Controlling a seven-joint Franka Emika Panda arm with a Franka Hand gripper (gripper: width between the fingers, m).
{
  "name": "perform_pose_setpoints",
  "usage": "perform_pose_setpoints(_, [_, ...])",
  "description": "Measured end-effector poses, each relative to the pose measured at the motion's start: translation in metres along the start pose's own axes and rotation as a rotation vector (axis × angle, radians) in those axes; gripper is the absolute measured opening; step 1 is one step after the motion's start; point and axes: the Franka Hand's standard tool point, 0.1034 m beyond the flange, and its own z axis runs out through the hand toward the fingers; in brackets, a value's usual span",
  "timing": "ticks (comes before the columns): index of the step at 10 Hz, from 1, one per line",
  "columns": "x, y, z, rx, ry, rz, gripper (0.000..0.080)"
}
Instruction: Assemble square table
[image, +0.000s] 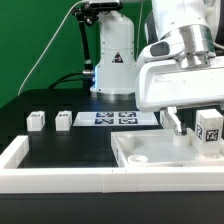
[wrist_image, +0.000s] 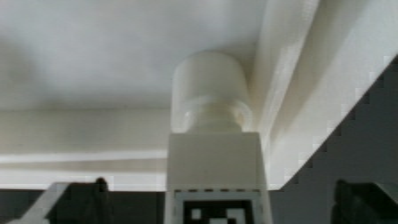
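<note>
**Entry: square table, leg station, seen from beside the bench**

- **Gripper** (wrist_image: 217, 195): jaws stand wide. The dark fingers (wrist_image: 68, 197) sit either side of the leg with a gap on each side, gripping nothing.
- **Leg** (wrist_image: 217, 125): upright at the lower right of the exterior view. It lies directly between the jaws, its long axis running along the gripper's own line of reach. Its rounded end points into a corner of the table top; whether it is seated there cannot be told.
- **Table top** (image: 150, 160): lower right of the frame, rim up.
- **Two spare legs** (image: 37, 120): left of centre, well apart from the gripper, beside the marker board (image: 115, 118).
- **Judgement**: closing where it stands would catch the leg squarely across its width.
</note>
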Motion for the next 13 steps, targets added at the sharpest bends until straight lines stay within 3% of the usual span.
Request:
perform_pose_setpoints(3, [0.0,0.0,-0.001,0.003,-0.012,0.0,0.0647])
perform_pose_setpoints(7, [0.023,0.002,-0.026,0.017,-0.05,0.001,0.0649])
perform_pose_setpoints(9, [0.019,0.0,-0.024,0.023,-0.077,0.0,0.0649])
perform_pose_setpoints(11, [0.013,0.002,-0.017,0.055,-0.235,0.012,0.0649])
perform_pose_setpoints(13, [0.02,0.003,-0.016,0.086,-0.383,0.042,0.0649])
